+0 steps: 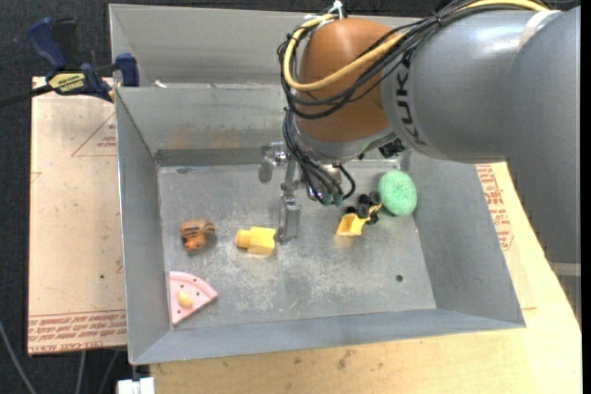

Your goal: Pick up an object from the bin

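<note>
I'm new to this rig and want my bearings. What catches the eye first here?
The arm's big orange cover over the bin's far side, its gripper down beside a yellow block mid-floor. Then the green fuzzy ball to the right and a pink wedge in the near left corner.

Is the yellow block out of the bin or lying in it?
In the bin: the yellow block lies on the bin floor, near its middle, just left of the tool.

Bright, even light falls from above, leaving faint shadows on the bin (pixel 369 281) floor.
</note>
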{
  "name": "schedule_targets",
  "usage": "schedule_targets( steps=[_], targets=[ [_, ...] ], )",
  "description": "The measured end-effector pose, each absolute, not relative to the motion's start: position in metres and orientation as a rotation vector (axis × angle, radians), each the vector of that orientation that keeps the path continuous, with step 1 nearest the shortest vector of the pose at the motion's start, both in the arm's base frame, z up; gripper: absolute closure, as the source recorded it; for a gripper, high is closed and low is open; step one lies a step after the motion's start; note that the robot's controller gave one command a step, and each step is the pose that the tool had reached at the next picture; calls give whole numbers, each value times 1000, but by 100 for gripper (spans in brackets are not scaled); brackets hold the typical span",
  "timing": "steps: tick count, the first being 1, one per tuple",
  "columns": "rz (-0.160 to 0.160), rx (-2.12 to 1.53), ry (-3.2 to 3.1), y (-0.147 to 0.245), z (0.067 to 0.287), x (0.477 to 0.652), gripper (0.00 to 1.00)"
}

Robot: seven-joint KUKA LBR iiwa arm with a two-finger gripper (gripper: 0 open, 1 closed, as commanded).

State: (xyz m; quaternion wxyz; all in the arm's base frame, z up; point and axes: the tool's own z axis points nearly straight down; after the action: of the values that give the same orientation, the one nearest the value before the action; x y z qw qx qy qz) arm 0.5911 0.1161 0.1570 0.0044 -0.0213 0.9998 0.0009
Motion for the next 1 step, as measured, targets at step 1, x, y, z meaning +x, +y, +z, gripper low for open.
schedule_targets(
  steps=[1],
  targets=[
    [2, -327, 3122, 132, 104, 583, 0]
  ],
)
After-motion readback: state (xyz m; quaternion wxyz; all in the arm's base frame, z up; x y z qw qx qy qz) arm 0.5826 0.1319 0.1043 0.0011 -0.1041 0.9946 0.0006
